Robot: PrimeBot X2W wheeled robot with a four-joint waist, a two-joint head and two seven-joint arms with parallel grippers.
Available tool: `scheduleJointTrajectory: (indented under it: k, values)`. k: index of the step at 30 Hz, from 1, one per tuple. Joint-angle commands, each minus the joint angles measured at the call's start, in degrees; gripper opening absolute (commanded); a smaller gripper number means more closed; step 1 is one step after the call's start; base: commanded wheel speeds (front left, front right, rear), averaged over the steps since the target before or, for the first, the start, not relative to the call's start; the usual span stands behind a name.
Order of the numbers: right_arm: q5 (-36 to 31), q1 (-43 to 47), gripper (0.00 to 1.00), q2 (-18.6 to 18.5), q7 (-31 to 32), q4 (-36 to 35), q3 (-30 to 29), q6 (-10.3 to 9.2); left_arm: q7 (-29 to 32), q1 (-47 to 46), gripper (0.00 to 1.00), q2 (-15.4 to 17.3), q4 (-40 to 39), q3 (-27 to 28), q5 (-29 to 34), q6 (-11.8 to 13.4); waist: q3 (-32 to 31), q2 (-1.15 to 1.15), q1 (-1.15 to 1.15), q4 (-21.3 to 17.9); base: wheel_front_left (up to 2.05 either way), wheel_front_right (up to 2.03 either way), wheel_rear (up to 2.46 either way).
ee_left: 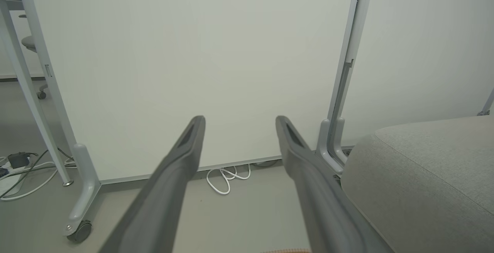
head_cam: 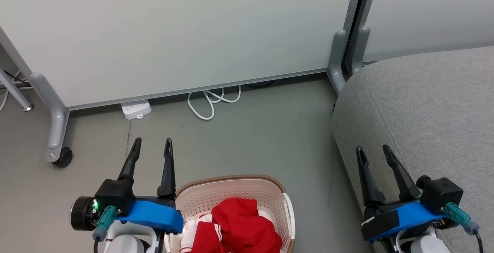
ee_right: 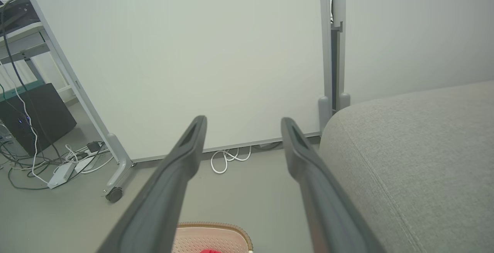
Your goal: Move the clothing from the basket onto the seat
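Observation:
The cream perforated basket (head_cam: 239,191) with a brown rim stands on the floor at the bottom centre of the head view. Red clothing (head_cam: 241,226) with white striped trim lies bunched inside it. My left gripper (head_cam: 152,145) hovers open just left of the basket, nothing between its fingers. My right gripper (head_cam: 373,151) is open and empty over the front edge of the grey seat (head_cam: 424,106) at the right. The left wrist view has the left gripper (ee_left: 239,123) open and the seat (ee_left: 424,175). In the right wrist view the right gripper (ee_right: 243,123) stands open by the seat.
White partition panels (head_cam: 173,33) on grey castor legs (head_cam: 58,129) stand behind. A coiled white cable (head_cam: 212,102) and a power strip (head_cam: 136,109) lie at their foot. Bare grey floor (head_cam: 270,137) lies between basket and panels. Cables and a dark box (ee_right: 34,118) sit far left.

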Motion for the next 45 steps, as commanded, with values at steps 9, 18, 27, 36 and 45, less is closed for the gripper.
scheduleJointTrajectory:
  k: [9,18,27,36,45]
  values:
    - [-3.9,-0.9,1.00,-0.4,-1.3,0.7,0.5,0.13,-1.2,-1.1,1.00,0.2,1.2,-0.5,2.9,-0.6,0.0,0.00,0.00,0.1,0.00,0.00,0.00]
    - [-6.0,-0.9,1.00,-0.4,-1.8,1.8,0.4,0.09,-1.8,-1.1,1.00,0.2,2.5,-0.5,3.9,-0.9,0.0,0.00,0.00,0.1,0.00,0.00,0.00]
    - [-5.7,-1.0,1.00,-0.4,-1.8,2.9,0.2,0.09,-1.8,-1.2,1.00,0.2,4.1,-0.5,2.5,-1.2,-0.2,0.00,0.00,0.2,0.00,0.00,0.00]
    - [-5.6,-1.1,1.00,-0.4,-1.8,3.6,0.2,0.09,-1.8,-1.3,1.00,0.2,5.1,-0.5,2.0,-1.3,-0.4,0.00,0.00,0.2,0.00,0.00,0.00]
    - [-5.1,-1.1,1.00,-0.4,-1.8,3.9,0.4,0.09,-1.8,-1.7,1.00,0.2,5.7,-0.8,2.2,-1.5,-0.2,0.00,0.00,0.0,0.00,0.00,0.00]
